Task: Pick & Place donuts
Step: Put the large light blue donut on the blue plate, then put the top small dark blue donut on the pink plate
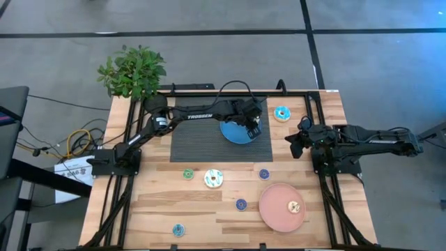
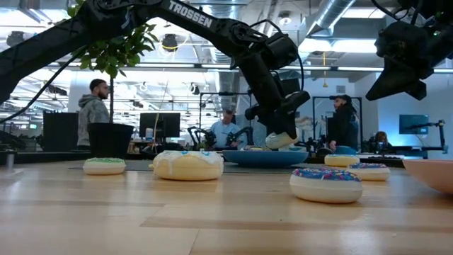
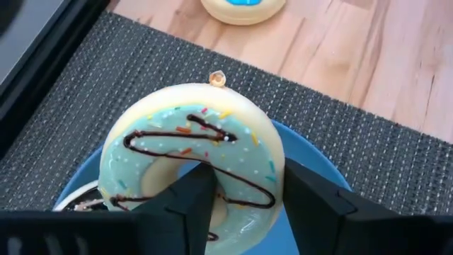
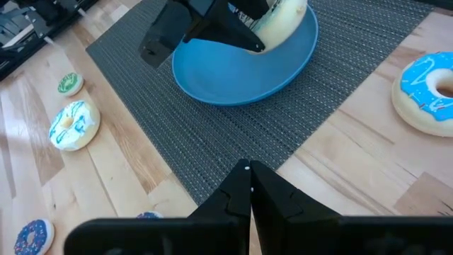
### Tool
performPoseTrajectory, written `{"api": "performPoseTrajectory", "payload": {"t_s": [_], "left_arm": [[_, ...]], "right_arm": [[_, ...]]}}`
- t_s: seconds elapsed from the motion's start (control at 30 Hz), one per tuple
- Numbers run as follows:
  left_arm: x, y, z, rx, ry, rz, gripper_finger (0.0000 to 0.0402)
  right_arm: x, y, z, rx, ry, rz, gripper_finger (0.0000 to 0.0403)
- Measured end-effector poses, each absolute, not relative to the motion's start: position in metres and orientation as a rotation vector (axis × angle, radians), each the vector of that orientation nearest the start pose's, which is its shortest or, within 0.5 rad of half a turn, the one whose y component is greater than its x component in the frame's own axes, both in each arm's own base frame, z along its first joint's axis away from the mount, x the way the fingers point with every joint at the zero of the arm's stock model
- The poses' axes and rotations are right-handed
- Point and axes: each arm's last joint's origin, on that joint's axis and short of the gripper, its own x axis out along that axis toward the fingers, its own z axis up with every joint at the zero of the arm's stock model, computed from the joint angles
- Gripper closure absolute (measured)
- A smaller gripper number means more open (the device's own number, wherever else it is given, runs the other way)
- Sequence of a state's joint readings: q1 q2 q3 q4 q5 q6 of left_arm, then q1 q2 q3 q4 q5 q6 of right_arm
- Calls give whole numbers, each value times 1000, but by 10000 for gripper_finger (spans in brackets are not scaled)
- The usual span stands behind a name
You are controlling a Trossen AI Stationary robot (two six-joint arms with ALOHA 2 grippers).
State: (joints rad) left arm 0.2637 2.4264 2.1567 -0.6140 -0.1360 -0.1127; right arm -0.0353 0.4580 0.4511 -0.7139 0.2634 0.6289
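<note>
Over blue plate: left gripper pinching turquoise donut; pink plate holds tan donut.

My arms are dark, jointed tubes; my left arm carries white TROSSEN lettering along its link, with a black cable looping above the wrist. My fingers are matte black, angular wedges.
</note>
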Motion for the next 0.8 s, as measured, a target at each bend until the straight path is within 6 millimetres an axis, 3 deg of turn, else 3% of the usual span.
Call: {"api": "performPoseTrajectory", "payload": {"t_s": [0.8], "left_arm": [[510,141,193,-173,910,396,223]], "right_arm": [[100,-11,215,515,602,-500,402]]}}
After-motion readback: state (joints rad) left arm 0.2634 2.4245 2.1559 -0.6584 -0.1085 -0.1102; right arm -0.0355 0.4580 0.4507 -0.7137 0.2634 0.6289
